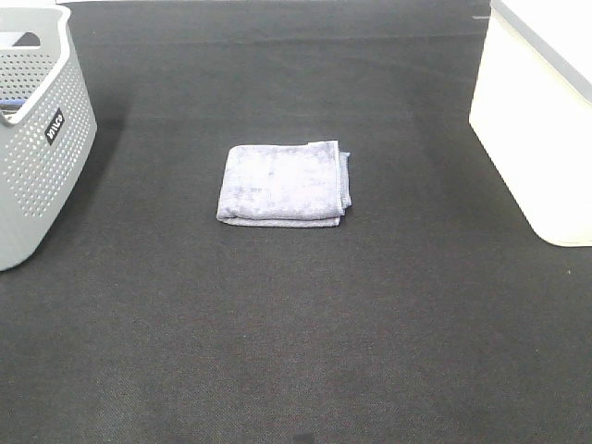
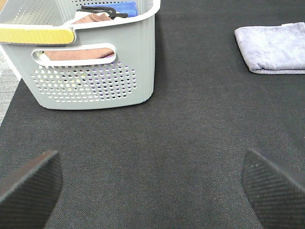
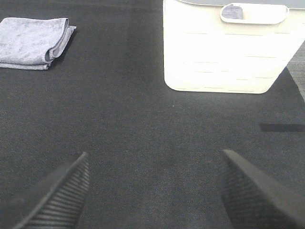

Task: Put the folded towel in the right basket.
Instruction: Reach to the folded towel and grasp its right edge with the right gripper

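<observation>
Towel: the folded lavender-grey terry towel [image 1: 284,183] lies flat on the black woven mat [image 1: 296,342], near its middle, between the 2 baskets and well apart from both. Its layered edges show along the near side and the side toward the white basket.
Right basket: the cream-white smooth plastic basket [image 1: 532,129] stands upright at the mat's right edge, with an oval handle slot in its end wall.
Left basket: the pale grey perforated plastic basket [image 1: 42,157] stands at the left edge. It holds a brown cloth [image 2: 90,19] and a blue item [image 2: 125,7].
Left gripper [image 2: 151,191]: its 2 black ribbed fingers are spread wide over bare mat, near the grey basket.
Right gripper [image 3: 155,191]: its fingers are spread wide too, over bare mat, near the white basket.
</observation>
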